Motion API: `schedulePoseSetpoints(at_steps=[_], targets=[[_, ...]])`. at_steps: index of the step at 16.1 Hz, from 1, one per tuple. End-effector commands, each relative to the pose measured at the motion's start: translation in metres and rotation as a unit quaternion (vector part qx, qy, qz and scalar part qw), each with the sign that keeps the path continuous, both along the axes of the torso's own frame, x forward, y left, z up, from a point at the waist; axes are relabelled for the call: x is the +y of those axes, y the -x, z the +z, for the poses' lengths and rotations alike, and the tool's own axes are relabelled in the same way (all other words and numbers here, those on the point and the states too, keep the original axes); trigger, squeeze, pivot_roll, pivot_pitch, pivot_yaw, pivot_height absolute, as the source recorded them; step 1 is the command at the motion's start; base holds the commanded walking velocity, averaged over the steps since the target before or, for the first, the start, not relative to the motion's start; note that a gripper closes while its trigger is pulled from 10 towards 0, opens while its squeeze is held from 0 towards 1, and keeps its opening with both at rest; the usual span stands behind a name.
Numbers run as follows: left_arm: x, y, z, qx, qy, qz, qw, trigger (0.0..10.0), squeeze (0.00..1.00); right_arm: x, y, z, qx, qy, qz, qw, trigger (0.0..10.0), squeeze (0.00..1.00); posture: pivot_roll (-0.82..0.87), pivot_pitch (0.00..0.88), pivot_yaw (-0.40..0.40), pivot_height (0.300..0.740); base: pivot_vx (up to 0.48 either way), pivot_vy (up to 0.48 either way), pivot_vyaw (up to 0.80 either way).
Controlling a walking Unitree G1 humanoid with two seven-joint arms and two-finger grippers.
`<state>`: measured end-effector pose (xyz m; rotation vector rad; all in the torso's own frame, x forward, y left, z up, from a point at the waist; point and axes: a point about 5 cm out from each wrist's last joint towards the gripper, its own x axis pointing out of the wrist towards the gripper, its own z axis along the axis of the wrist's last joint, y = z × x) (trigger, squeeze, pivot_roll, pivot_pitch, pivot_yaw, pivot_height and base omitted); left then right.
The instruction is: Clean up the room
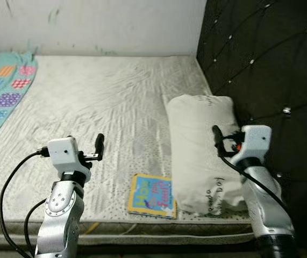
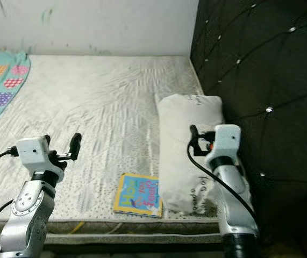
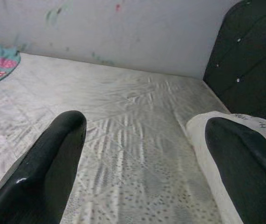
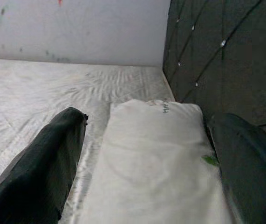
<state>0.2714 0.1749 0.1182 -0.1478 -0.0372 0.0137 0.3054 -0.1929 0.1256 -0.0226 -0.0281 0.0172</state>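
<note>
A white pillow point(image 1: 199, 145) lies on the right side of the bare mattress point(image 1: 99, 97), against the headboard. Just left of the pillow's near end, a colourful children's book point(image 1: 152, 195) lies flat by the mattress's front edge. My left gripper point(image 1: 97, 147) hovers open over the front left of the mattress, left of the book, with nothing between its fingers point(image 3: 58, 154). My right gripper point(image 1: 218, 141) is held open above the near part of the pillow point(image 4: 156, 158), which shows between its fingers point(image 4: 49, 158). It holds nothing.
A black tufted headboard point(image 1: 266, 64) rises along the right side. A teal patchwork blanket point(image 1: 2, 91) lies over the far left corner of the mattress. A pale marked wall point(image 1: 99, 24) closes the far side. The mattress's front edge runs just below the book.
</note>
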Motion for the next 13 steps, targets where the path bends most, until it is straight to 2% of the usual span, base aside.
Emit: schedulePoseSetpoints(at_steps=[1,5,11,13], targets=[[0.0026,0.0033,0.001,0.005,0.0,0.004,1.0,10.0,0.0,0.0052,0.0005,0.0057,-0.005,0.0,0.009,1.0,10.0,0.0,-0.09,0.0,0.019,0.74,0.0,0.0,0.73],[0.0053,0.0078,0.0042,0.002,0.005,0.011,1.0,10.0,0.0,0.003,0.0058,0.0045,0.006,-0.004,0.009,1.0,10.0,0.0,-0.09,0.026,0.01,0.74,0.0,0.0,0.0],[0.0042,0.006,0.007,0.004,0.004,0.007,1.0,10.0,0.0,0.0056,0.0072,0.0051,0.012,-0.007,0.012,1.0,10.0,0.0,-0.09,0.028,0.014,0.74,0.0,0.0,0.0],[0.0038,0.0059,0.0072,0.005,0.004,0.006,1.0,10.0,0.0,0.0054,0.008,0.0041,0.015,-0.007,0.011,1.0,10.0,0.0,-0.09,0.029,0.015,0.74,0.0,0.336,0.0]])
